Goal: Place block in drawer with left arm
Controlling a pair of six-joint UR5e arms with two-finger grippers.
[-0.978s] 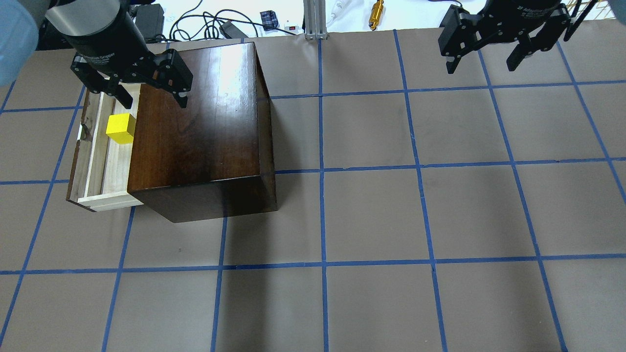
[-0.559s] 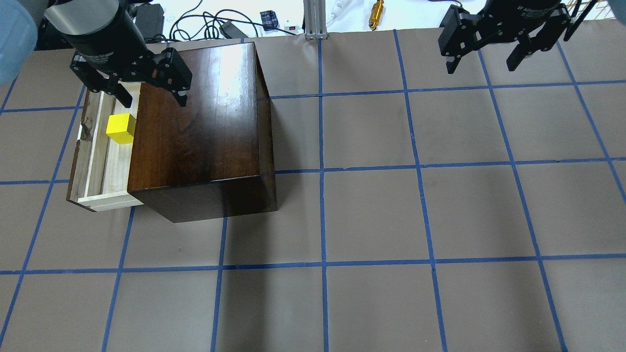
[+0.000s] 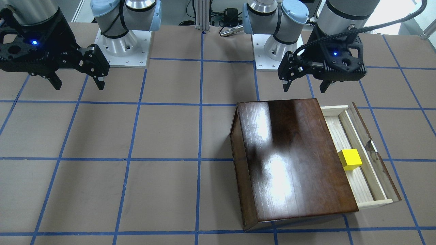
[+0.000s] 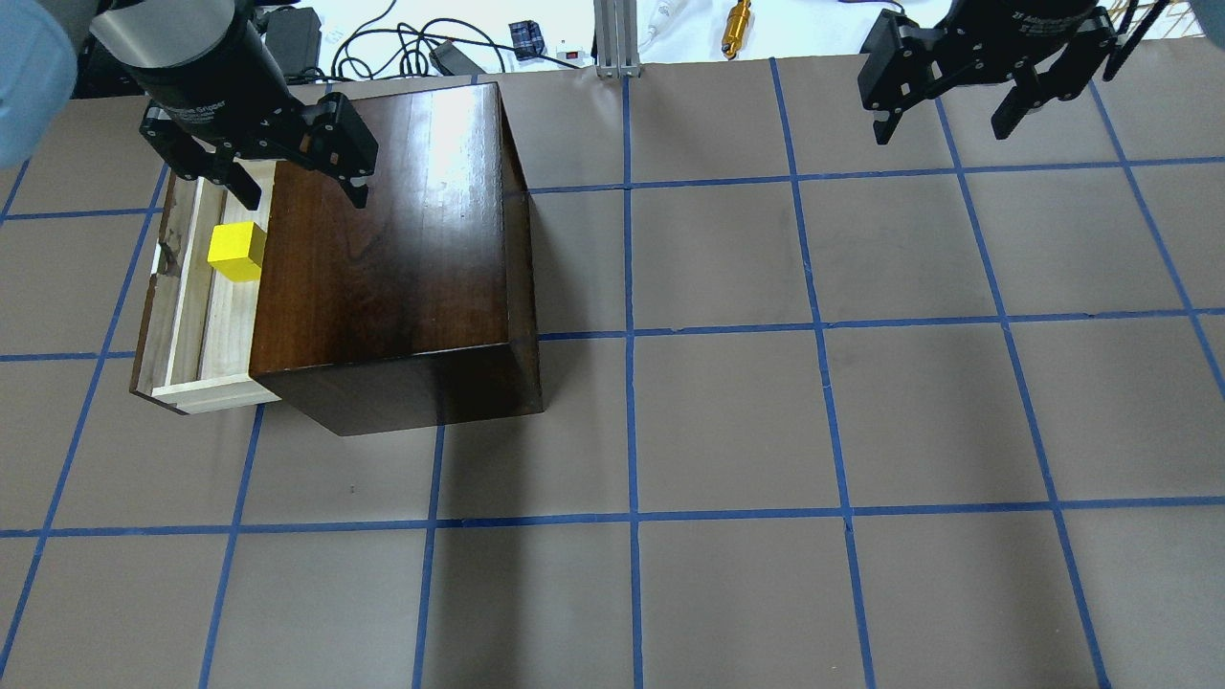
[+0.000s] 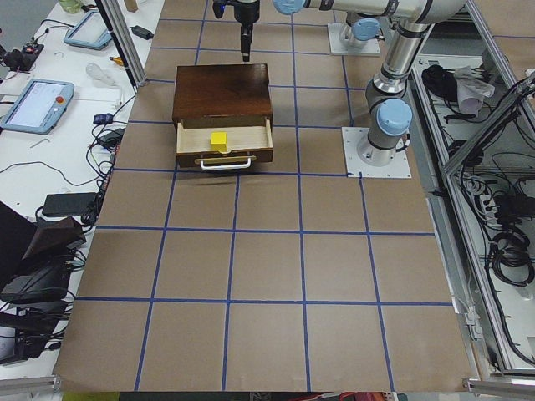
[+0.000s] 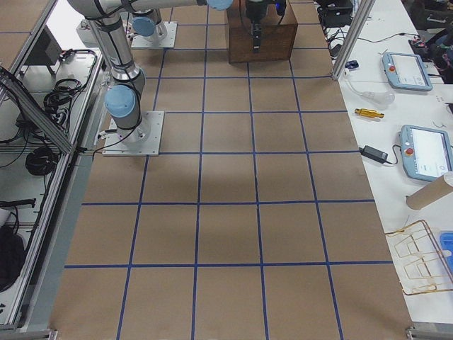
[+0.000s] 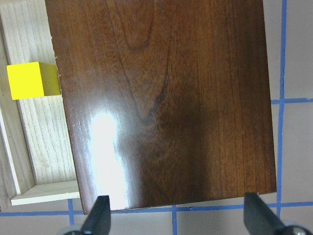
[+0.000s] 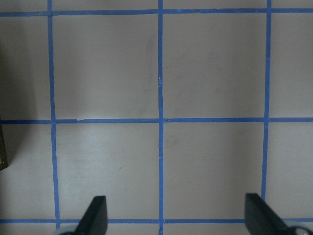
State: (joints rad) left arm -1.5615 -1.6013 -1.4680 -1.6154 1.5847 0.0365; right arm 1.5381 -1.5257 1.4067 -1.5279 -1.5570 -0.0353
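The yellow block lies in the open drawer, which is pulled out of the dark wooden box. It also shows in the front view and the left wrist view. My left gripper is open and empty, raised above the box's rear edge, apart from the block; in the front view it hangs behind the box. My right gripper is open and empty, high over the far right of the table.
The table is brown paper with a blue tape grid. Cables and a brass tool lie beyond the far edge. The arm bases stand at the robot's side. The drawer's metal pull faces the table's left end.
My left gripper has drifted very slightly; the block stays put in the drawer. The right arm has not moved.
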